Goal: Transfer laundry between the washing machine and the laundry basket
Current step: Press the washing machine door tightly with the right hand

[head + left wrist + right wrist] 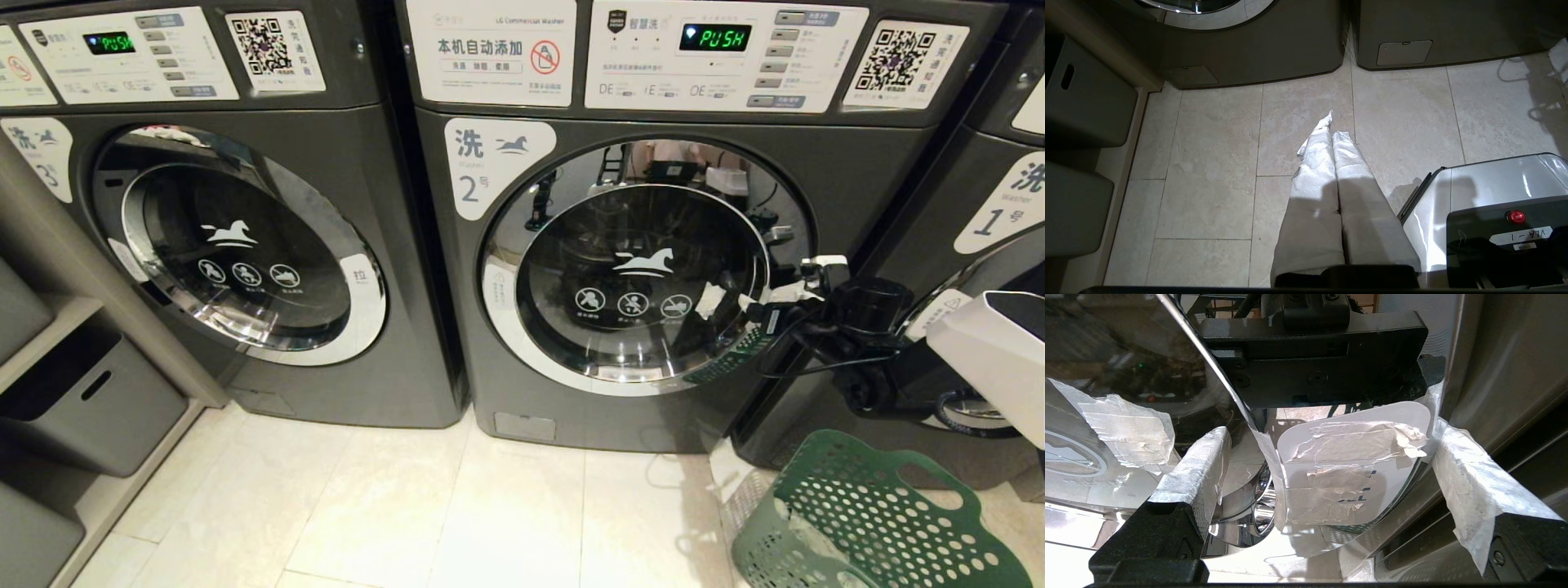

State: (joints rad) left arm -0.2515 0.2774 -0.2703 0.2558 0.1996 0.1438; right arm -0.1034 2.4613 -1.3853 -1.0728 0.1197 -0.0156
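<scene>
Head view: the right end effector (788, 290), fingers spread, is hovering at the washing machine (637, 269) door's edge; the laundry basket (865, 514) is sitting below it. The left end effector (1336, 134), pressed together, is hanging over the floor (1208, 163).

Glossy glass washing machine (645, 278) door; perforated plastic laundry basket (865, 514).

Washing machine (620, 269) label reads 2 — its display (715, 37) shows PUSH.

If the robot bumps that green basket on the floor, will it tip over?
Probably it would slide or tip easily. The green basket is thin plastic full of holes, so likely light, and it already looks tilted on the smooth floor tiles. It should keep its shape.
</scene>
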